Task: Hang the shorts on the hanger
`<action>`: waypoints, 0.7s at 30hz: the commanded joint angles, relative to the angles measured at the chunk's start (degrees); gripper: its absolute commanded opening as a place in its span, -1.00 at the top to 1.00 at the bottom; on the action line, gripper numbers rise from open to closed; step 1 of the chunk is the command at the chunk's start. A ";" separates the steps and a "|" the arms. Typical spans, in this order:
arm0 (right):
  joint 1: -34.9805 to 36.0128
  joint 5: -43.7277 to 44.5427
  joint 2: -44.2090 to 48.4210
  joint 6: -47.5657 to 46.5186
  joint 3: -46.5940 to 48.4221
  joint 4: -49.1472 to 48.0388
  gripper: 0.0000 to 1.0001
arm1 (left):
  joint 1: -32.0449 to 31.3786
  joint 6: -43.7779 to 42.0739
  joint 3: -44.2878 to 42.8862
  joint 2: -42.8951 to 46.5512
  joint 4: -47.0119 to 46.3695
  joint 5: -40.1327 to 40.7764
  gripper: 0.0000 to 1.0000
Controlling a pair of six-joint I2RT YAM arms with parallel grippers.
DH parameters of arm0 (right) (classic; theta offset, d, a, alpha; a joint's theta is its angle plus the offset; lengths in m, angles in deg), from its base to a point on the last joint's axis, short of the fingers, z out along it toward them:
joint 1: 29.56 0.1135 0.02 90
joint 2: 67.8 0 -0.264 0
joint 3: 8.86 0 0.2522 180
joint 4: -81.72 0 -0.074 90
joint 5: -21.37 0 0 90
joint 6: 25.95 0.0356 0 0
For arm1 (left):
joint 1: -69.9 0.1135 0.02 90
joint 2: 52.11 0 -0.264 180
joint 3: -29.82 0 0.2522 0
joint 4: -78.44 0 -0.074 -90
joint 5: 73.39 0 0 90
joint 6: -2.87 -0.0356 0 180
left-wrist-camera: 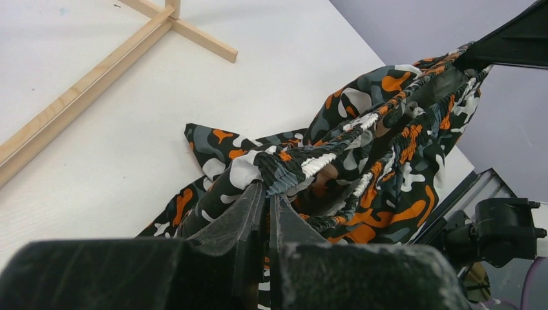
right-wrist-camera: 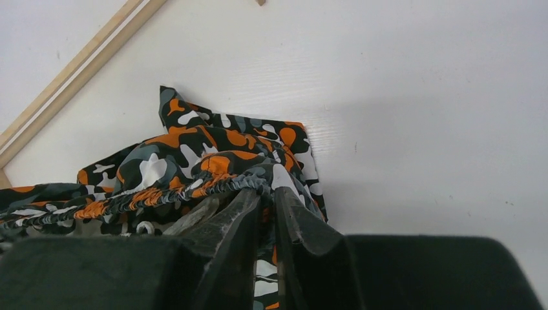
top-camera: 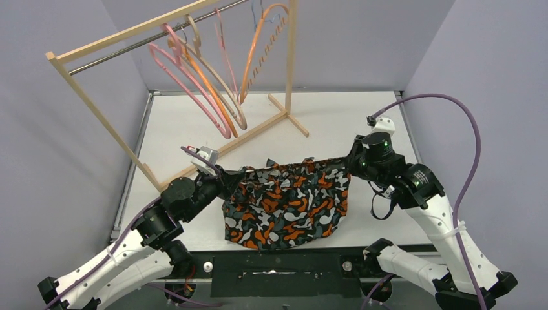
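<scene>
The soft camouflage-print fabric shorts [top-camera: 287, 203] hang stretched near 6 o'clock over the white table [top-camera: 336, 123]; the left gripper [left-wrist-camera: 266, 194] is pinched shut on the waistband's 9 o'clock end, the right gripper [right-wrist-camera: 266, 195] likewise on its 3 o'clock end; the thick pink plastic hanger [top-camera: 221, 131] waits at 11 o'clock; the cloth looks light and limp, so the gathered waistband is probably the firmest hold.

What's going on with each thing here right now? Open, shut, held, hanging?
shorts, held by the waistband at both ends, partly lying on the table
thick pink hanger, hanging on the rack, bare
orange hangers, hanging on the rack, bare
left end effector, shut on the shorts
right end effector, shut on the shorts
rack, standing upright
</scene>
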 commanded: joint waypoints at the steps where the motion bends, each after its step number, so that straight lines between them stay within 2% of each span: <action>1: -0.40 -1.92 0.57 -4.63 -0.98 -4.64 0.60 | 0.07 -0.70 -1.66 0.42 -1.32 0.80 1.00; 5: -0.37 -10.53 2.13 -11.05 -3.85 -8.81 0.35 | 0.11 -2.15 -2.31 0.01 -2.37 -1.94 1.00; 10: -0.35 -16.29 2.93 -17.17 -5.16 -11.82 0.16 | 0.07 -2.72 -2.52 -0.76 -4.12 -4.90 1.00; 14: 0.13 -21.37 2.30 -23.46 -5.02 -13.55 -0.07 | 0.13 -2.63 -3.93 -2.31 -3.74 -5.93 1.00; 19: 1.88 -29.10 -0.37 -34.42 -6.59 -16.65 -0.32 | 0.13 -3.55 -5.00 -3.51 -3.75 -6.30 1.00; 21: 2.97 -29.58 -1.36 -39.34 -8.85 -19.59 -0.34 | 0.11 -3.81 -4.81 -3.45 -4.27 -5.99 1.00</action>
